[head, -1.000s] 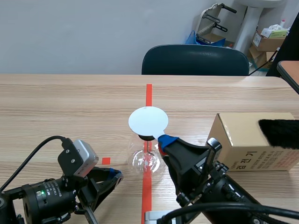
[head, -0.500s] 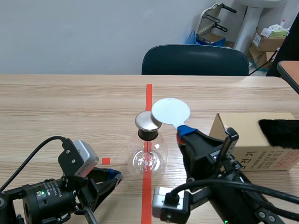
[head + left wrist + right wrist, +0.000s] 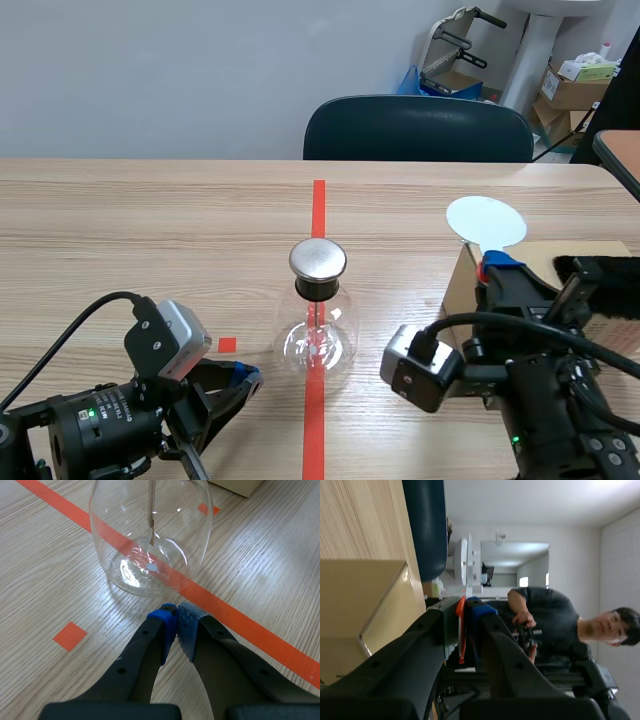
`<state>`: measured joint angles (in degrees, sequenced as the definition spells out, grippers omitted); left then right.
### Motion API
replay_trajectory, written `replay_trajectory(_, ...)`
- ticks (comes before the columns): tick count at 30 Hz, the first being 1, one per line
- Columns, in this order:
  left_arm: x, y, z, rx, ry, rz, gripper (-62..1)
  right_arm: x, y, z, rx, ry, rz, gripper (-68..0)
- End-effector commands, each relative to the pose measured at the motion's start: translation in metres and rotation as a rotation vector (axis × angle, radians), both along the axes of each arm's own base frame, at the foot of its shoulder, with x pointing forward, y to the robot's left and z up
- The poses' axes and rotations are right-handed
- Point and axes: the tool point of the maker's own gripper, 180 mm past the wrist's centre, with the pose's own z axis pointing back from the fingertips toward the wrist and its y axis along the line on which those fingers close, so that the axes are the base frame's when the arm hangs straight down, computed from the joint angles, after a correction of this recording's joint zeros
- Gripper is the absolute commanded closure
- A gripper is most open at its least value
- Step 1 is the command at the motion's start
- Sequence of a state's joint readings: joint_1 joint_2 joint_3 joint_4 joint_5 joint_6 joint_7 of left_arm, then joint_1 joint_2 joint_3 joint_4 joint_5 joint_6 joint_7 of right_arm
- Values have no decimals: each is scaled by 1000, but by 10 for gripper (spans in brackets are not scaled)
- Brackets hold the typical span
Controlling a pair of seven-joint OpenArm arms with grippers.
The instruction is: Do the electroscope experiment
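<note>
Two black arms are at the near edge of the table [image 3: 150, 220], one on each side. The left gripper [image 3: 250, 378] lies low on the wood with its two fingers brought together and nothing between them. Its wrist view shows the blue pads almost meeting at the left gripper [image 3: 175, 617], just short of the glass. One small orange square [image 3: 227, 345] is taped beside it.

In the middle stands the single electroscope [image 3: 318, 330], a clear round flask [image 3: 150, 535] sitting upright on the one long orange tape line [image 3: 318, 200]. It has a black neck and one flat metal cap [image 3: 318, 260] on top, and a thin rod hangs down inside. Nothing touches the cap.

To the right, the right gripper [image 3: 497, 265] is raised with its fingers pinched on the orange handle [image 3: 462, 630] of one white disc wand [image 3: 485, 220]. The disc stands well apart from the flask, at the far left corner of the one cardboard box [image 3: 458, 285]. From the wrist, the right gripper [image 3: 467, 602] shows the disc edge-on [image 3: 464, 562] past the box [image 3: 360, 605].

One black furry cloth [image 3: 615, 270] lies on the box at the far right. One dark chair [image 3: 418, 128] stands behind the table.
</note>
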<state>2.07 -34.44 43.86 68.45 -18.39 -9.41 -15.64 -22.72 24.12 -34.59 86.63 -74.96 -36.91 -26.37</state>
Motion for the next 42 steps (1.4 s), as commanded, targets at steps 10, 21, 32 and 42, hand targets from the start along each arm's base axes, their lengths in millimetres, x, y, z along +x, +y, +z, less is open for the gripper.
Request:
replay_trajectory(10, 2, -5, 7, -28, -15, -1, -40, 6, -25, 12, 21, -43, -139, -13)
replay_trajectory(21, 2, -5, 7, -28, -16, -1, -40, 6, -1, 13, 9, -46, -3, -13)
replay_trajectory(32, 2, -5, 7, -28, -16, -1, -40, -9, 59, 12, -14, -48, 341, -13)
replay_trajectory(42, 2, -5, 7, -28, -16, -1, -40, -31, 97, 10, -36, -49, 588, -13)
